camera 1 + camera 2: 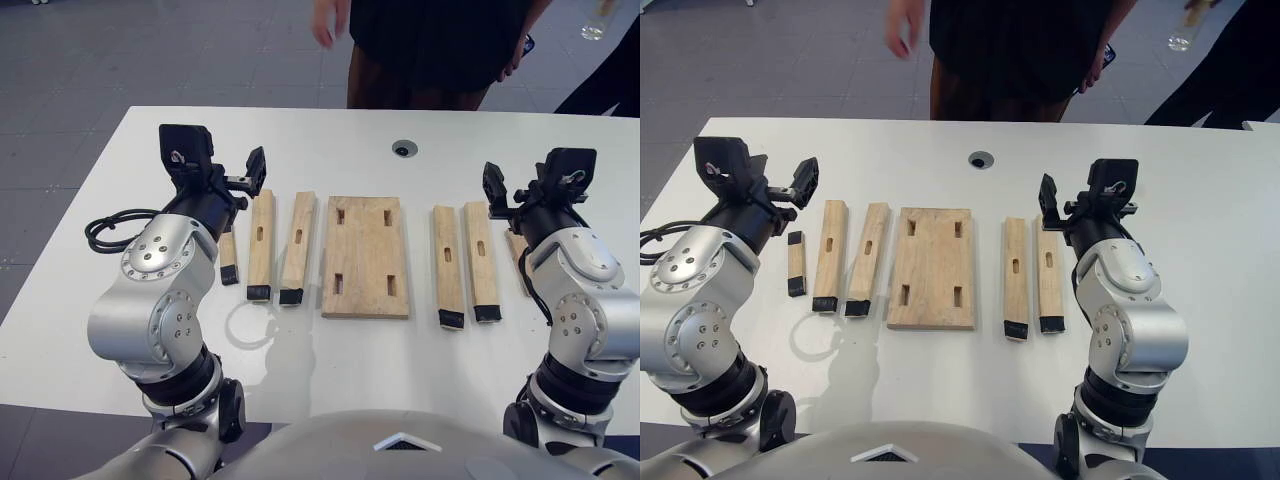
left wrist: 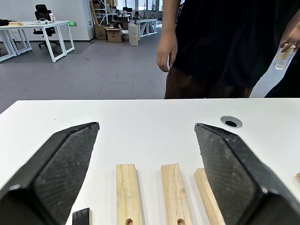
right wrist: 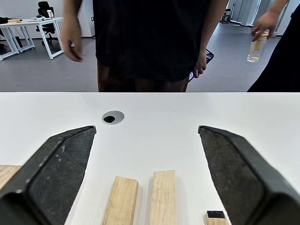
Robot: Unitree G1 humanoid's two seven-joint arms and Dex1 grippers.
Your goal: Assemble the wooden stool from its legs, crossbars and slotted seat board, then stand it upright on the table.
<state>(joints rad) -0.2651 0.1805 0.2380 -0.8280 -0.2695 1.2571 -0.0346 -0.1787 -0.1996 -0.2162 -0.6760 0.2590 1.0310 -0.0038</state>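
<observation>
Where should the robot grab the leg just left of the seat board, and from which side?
Probably grip the leg mid-length across its narrow width, coming straight down with the open left tool: it lies flat, with gaps beside it toward the seat board and neighbouring leg.

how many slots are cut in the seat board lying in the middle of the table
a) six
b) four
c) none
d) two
b: the seat board has two slots toward its far end and two toward its near end, four in all.
</observation>
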